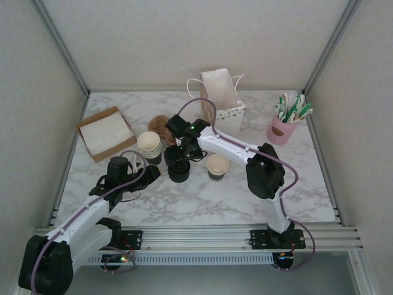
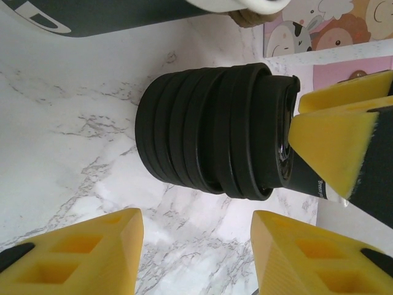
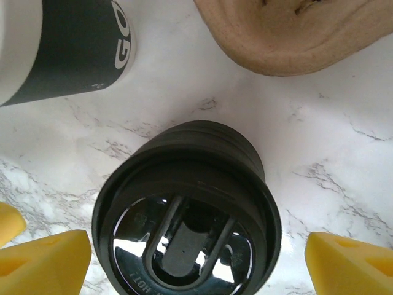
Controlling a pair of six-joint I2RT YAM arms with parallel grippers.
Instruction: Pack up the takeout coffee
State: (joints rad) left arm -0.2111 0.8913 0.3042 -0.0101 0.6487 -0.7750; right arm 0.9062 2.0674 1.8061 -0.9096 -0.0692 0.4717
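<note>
Nearest the bases, on the robot's left: left gripper point(image 2: 196, 215), jaws partly parted with bare marble between them, holding nothing, aimed side-on at the pile of lids point(image 2: 202, 132) just ahead. Directly over that same pile: right gripper point(image 3: 198, 243), jaws spread wide to either side of the top lid point(image 3: 141, 224), a gap showing on each side, so nothing gripped yet. Just right of the pile and apart from it, upright on the table point(image 1: 295, 184): the cup point(image 1: 217, 166), mouth open, cream inside showing, no lid on.

By judgement, early in the job: lid pick in hand, nothing packed. Left to do: lift one lid free of the pile (likely with the left gripper steadying the rest), press it onto the cup, carry the closed cup to the bag point(image 1: 221, 101) at the back.

Counted, front to back:
- two grippers
- one pile of lids, five or six by the ridges, hard to say exactly
- one loose cup
- one stack of nested cups point(image 1: 149, 145), number within unclear
- one brown pulp carrier point(image 1: 161, 125)
- one open box point(image 1: 105, 133) of white sheets, far left
- one pink holder point(image 1: 282, 130) of sticks, far right
- one white handled bag, standing upright
</note>
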